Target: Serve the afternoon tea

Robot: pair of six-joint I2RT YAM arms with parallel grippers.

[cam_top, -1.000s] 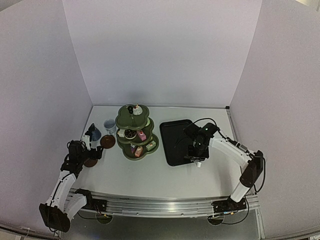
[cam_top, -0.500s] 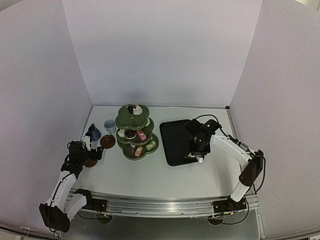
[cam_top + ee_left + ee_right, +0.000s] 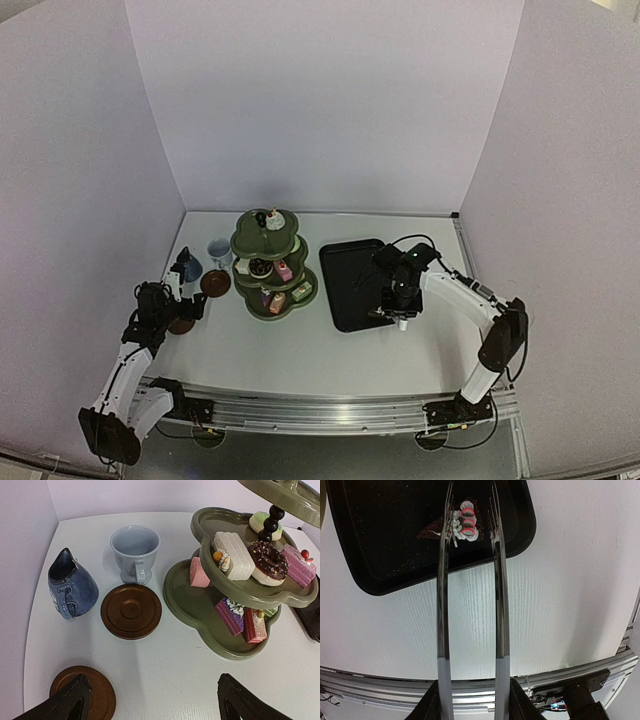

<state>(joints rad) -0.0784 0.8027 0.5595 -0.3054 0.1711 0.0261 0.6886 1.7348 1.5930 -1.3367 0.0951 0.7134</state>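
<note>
Right claw (image 3: 472, 702) was clamped on the tongs (image 3: 442, 605), its black fingers pinching the two long glossy blades near their pale bases. Out at the forked tips the blades stood apart. Between them lay a small chocolate slice (image 3: 461, 525) with white cream and red dots; whether the blades touched it, hard to tell. It sat on the speckled black tray (image 3: 380, 540), rounded corners, close to one of them. Around the tray ran the white, finely grained worktop (image 3: 560, 605).

Over to the left claw (image 3: 152, 687): fingers spread wide, gripping nothing, low over the worktop. One finger half covered a round brown saucer (image 3: 102, 695). A second saucer (image 3: 131, 611), ringed like turned wood, lay further out. Just beyond it stood a glazed dark-blue cup (image 3: 72, 590) with a pinched lip and a pale-grey footed cup (image 3: 135, 550), both upright, neither on a saucer. Beside them rose the olive-green scalloped stand (image 3: 200, 605), carrying a chocolate ring (image 3: 267, 560), a white slab cake (image 3: 234, 555) and a pink slice (image 3: 298, 566).
</note>
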